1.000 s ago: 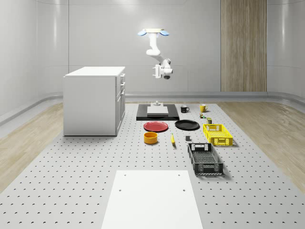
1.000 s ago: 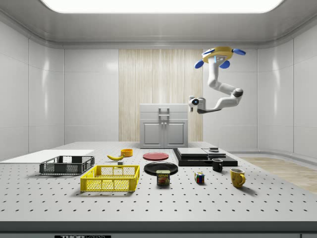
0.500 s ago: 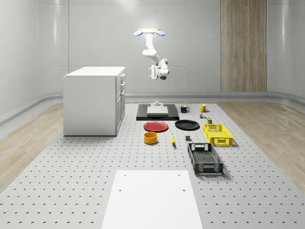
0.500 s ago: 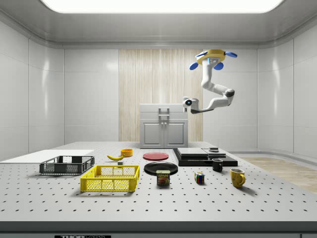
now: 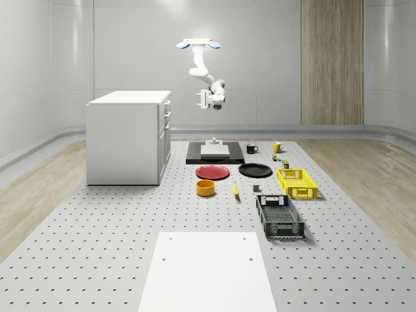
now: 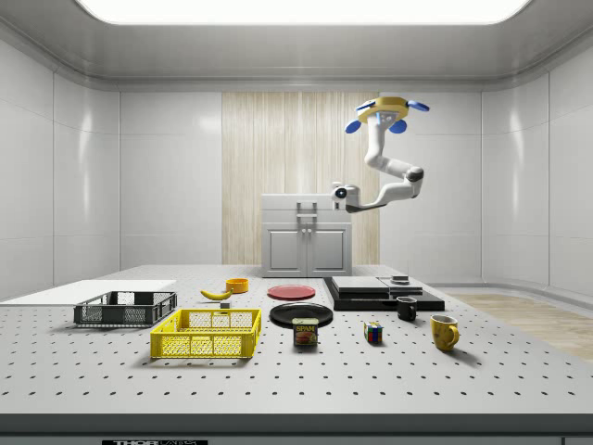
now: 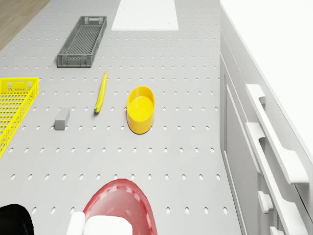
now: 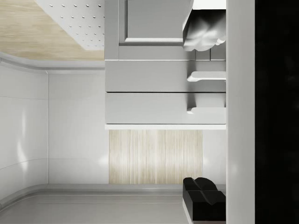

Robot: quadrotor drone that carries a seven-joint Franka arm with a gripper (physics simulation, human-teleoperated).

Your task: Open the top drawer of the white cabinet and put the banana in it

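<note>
The white cabinet (image 5: 127, 136) stands at the whole-scene view's left, all drawers shut; its top drawer (image 8: 154, 108) and bar handle (image 8: 205, 110) face the wrist camera. The banana (image 5: 235, 189) lies on the table beside an orange bowl (image 5: 205, 188), far below the arm; in the drone view the banana (image 7: 100, 92) lies flat next to the bowl (image 7: 141, 108). The drone (image 5: 198, 43) hovers high, right of the cabinet and above the black platform (image 5: 214, 153). My gripper (image 5: 207, 99) hangs at cabinet-top height, apart from the cabinet front (image 6: 307, 236), open and holding nothing.
A red plate (image 5: 213, 172), black plate (image 5: 255, 170), yellow basket (image 5: 297, 182) and dark basket (image 5: 279, 215) lie right of the cabinet. Two mugs (image 5: 277, 147) stand near the platform. A white mat (image 5: 207, 273) covers the table's front. A small grey block (image 7: 61, 118) lies near the banana.
The drone and arm have moved steadily toward the cabinet, leftward in both the whole-scene and side views. The gripper stays at about the same height. Table objects have not moved.
</note>
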